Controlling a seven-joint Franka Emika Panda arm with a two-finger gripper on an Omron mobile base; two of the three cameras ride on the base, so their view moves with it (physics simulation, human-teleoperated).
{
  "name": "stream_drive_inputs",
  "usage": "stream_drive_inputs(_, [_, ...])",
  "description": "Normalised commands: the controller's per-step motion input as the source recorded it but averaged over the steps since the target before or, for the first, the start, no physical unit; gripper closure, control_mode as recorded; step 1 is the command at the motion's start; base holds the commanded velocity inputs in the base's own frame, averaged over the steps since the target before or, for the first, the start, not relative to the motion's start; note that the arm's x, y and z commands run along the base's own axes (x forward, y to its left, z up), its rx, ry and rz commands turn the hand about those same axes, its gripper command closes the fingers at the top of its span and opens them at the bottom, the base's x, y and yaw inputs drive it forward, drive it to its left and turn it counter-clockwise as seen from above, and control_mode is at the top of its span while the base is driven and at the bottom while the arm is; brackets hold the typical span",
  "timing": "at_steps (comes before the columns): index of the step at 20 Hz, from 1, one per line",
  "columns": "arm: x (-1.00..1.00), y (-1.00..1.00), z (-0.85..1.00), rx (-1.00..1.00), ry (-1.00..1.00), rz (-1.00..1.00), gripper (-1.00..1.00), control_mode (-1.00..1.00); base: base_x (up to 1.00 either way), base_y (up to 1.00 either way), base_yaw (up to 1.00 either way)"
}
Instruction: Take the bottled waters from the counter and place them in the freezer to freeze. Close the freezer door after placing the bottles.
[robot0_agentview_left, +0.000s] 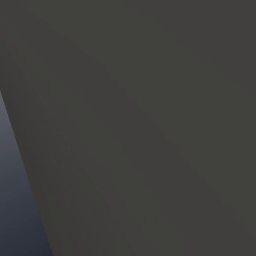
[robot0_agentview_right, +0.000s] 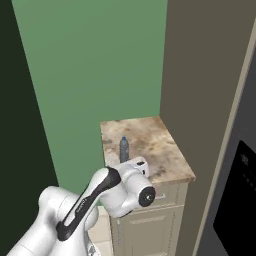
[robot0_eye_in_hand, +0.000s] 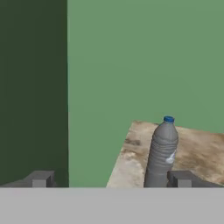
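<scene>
Standing upright on counter (robot0_eye_in_hand: 197, 144): grey bottle (robot0_eye_in_hand: 161, 153) w/ blue cap.

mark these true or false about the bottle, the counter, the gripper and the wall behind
1. A grey bottle with a blue cap stands upright on the counter. True.
2. The gripper is shut on the bottle. False: its fingertips stand wide apart, and the bottle sits by the right one, ungrasped.
3. The wall behind the counter is green. True.
4. The bottle lies on its side. False: it is upright.
5. A beige cabinet sits under the counter. True.
</scene>
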Motion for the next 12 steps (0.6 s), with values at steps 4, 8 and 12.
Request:
stream_drive_inputs(4, [0.16, 0.00, 0.00, 0.00, -0.04, 0.03, -1.00, -1.00, 0.00, 0.00, 0.00])
stream_drive_inputs(8, [0.23, -0.02, 0.00, 0.01, 0.00, 0.00, -1.00, -1.00, 0.00, 0.00, 0.00])
stream_drive_inputs(12, [0.44, -0.02, 0.00, 0.04, 0.00, 0.00, -1.00, -1.00, 0.00, 0.00, 0.00])
